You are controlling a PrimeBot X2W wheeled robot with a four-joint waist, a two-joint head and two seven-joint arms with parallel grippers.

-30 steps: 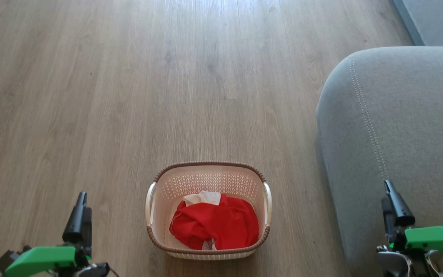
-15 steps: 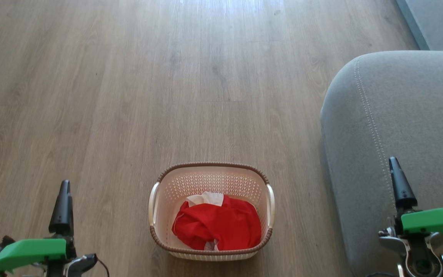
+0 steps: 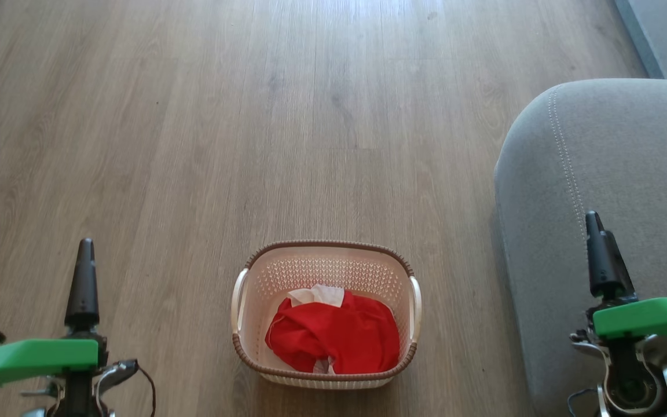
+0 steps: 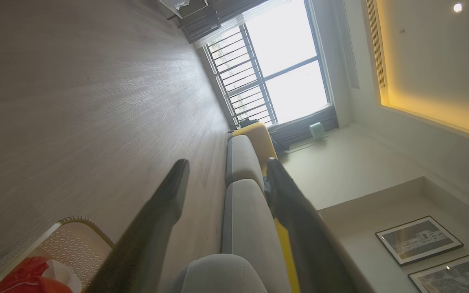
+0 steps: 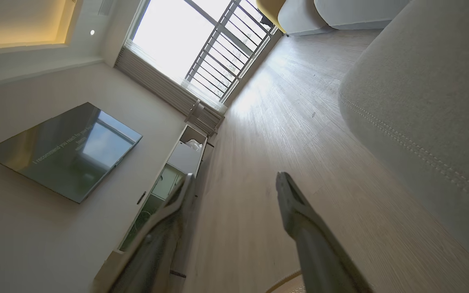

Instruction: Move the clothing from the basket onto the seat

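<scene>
Left gripper (image 4: pixel 226 165) and right gripper (image 5: pixel 236 177) both spread, empty. Clothing (image 3: pixel 333 339) bunched in basket (image 3: pixel 327 245), between the grippers; seat (image 3: pixel 629 174) by right gripper. Probably best: drop into the heap, pinch a thick fold, lift clear of rim. TV (image 5: pixel 61 150) caption starts "I recommend you", rest unreadable.

Soft red clothing (image 3: pixel 336 340), perforated plastic basket (image 3: pixel 322 272), matt wood-grain floor (image 3: pixel 194 145)

floor (image 3: pixel 194 145): you're looking at grey-brown wood planks.
on it: your basket (image 3: pixel 327 245) stands low centre; the seat (image 3: pixel 629 162) stands to its right, apart.
</scene>
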